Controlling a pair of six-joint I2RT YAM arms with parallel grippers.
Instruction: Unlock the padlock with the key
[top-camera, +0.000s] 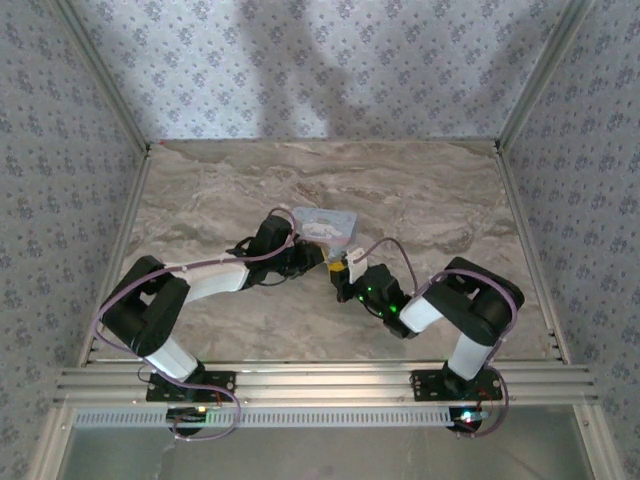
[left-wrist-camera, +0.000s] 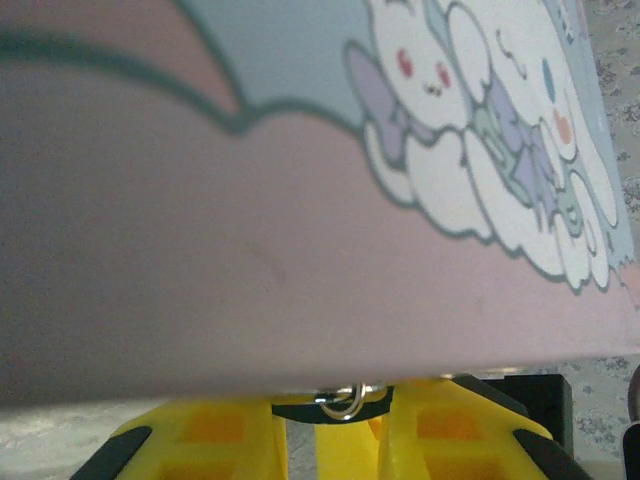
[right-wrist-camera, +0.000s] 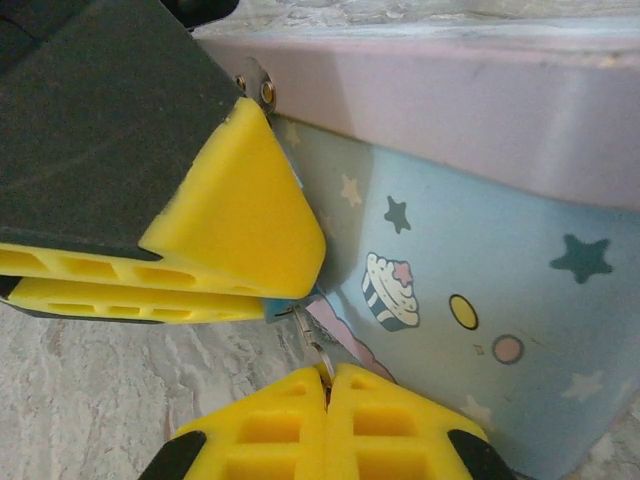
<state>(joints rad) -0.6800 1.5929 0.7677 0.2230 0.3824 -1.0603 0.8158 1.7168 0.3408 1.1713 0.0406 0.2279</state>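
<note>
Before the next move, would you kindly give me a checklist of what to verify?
1. Right tool shut on thin metal piece, likely the key: ok.
2. Left tool fingers partly shut: ok.
3. Padlock in left tool: cannot tell; a bluish sliver at its tips.
4. Key seated in padlock: cannot tell.
5. Box lid down: ok.
</note>
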